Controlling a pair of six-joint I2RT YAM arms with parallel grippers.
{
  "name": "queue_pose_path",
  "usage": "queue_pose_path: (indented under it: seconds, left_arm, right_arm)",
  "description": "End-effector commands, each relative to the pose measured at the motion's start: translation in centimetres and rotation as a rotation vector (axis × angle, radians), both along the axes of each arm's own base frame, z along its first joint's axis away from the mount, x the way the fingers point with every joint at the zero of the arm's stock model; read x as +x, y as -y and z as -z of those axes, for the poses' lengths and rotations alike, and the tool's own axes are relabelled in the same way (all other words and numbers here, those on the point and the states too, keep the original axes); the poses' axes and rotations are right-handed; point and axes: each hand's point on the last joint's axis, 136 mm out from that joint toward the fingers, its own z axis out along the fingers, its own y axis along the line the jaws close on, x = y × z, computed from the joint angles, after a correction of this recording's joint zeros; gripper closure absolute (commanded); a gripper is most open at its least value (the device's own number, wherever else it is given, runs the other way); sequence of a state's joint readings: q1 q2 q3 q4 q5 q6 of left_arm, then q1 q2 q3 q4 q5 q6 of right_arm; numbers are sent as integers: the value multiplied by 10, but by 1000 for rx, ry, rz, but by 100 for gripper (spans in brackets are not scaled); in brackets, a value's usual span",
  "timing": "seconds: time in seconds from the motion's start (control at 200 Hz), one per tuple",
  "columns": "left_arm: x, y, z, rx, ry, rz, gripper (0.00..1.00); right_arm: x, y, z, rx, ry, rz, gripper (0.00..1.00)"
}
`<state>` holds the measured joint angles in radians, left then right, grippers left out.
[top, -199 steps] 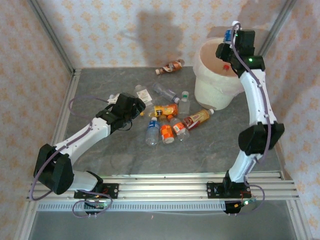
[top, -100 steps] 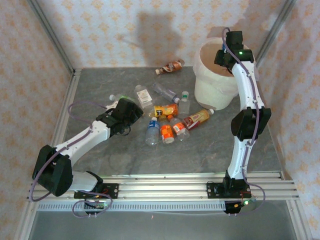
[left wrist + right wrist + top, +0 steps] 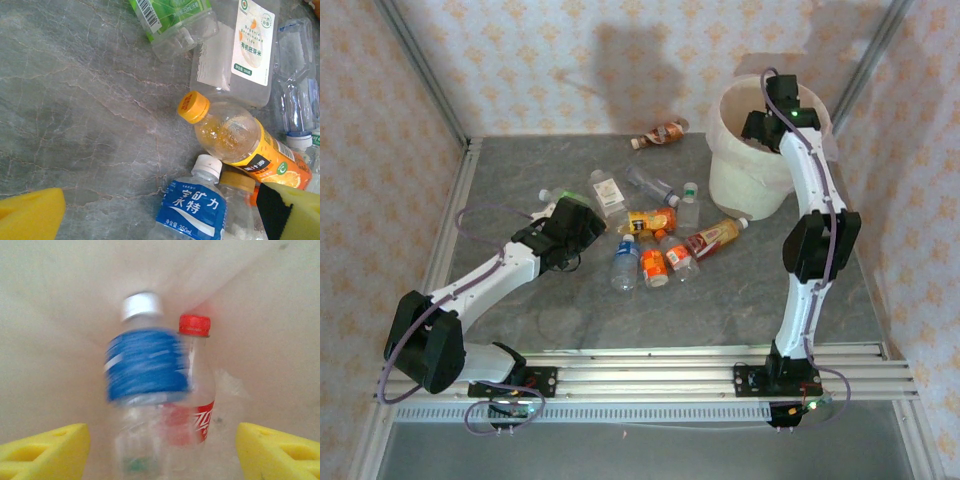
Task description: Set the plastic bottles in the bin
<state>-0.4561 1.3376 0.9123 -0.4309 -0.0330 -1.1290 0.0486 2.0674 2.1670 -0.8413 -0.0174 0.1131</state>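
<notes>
Over the cream-white bin (image 3: pixel 732 178) my right gripper (image 3: pixel 761 124) points down into it. In the right wrist view its jaws (image 3: pixel 162 452) are open, both yellow fingers (image 3: pixel 45 450) well clear of a blurred blue-labelled bottle (image 3: pixel 145 367) that hangs loose between them. A red-capped clear bottle (image 3: pixel 200 385) lies on the bin's pinkish lining (image 3: pixel 60 315). My left gripper (image 3: pixel 582 222) is open just left of the bottle pile. Its wrist view shows a blue-labelled bottle (image 3: pixel 192 207) between the pads, an orange bottle (image 3: pixel 240 142), a white-labelled one (image 3: pixel 240 50) and a green-labelled one (image 3: pixel 172 17).
Several bottles lie in a cluster mid-table, among them a brown-red one (image 3: pixel 712 238) beside the bin's base. Another brown-red bottle (image 3: pixel 658 134) lies alone near the back wall. Bare grey tabletop (image 3: pixel 520 320) stretches in front of the pile. Metal frame posts edge the table.
My right gripper moved down over the bin and opened, and the blue-labelled bottle it carried has come free and is dropping. The left gripper shifted slightly down and toward the front.
</notes>
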Motion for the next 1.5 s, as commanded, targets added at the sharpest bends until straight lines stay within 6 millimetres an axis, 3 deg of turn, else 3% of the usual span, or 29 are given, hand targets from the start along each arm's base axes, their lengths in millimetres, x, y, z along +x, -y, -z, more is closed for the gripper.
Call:
queue_pose_path:
  seconds: [0.0,0.2,0.455,0.626,0.811,0.976,1.031,1.116,1.216,1.341,1.441,1.496]
  left_arm:
    - [-1,-4,2,0,1,-25,0]
    - [0,-3,5,-7,6,-19,0]
    - [4,1,5,-29,29,-17,0]
    - [5,3,9,-30,21,-11,0]
    - [11,10,7,-67,72,11,0]
    - [14,8,-1,-115,165,-18,0]
    - [13,4,-3,-118,185,-40,0]
    - [12,0,-6,-122,210,-61,0]
    - [12,-4,-8,-126,227,-77,0]
    - [11,-5,-5,-128,228,-94,0]
    - [11,-3,-1,-139,215,-95,0]
    - [11,-2,0,-149,210,-94,0]
  right_arm:
    - [-9,10,-50,-9,115,38,21]
    - [-18,9,-78,2,170,34,18]
    - [-47,6,-126,31,257,24,11]
    - [-80,-12,-157,138,317,-33,0]
    - [-128,-26,-168,221,418,-53,1]
    - [-167,-44,-138,307,502,-101,1]
    - [-185,-50,-138,344,552,-113,1]
    - [-203,-71,-113,436,534,-181,1]
    - [-218,-105,-62,550,379,-249,1]
    - [-230,-123,18,628,200,-123,1]
    - [-234,-136,63,697,96,-10,1]
    - [-233,-137,77,681,72,41,1]
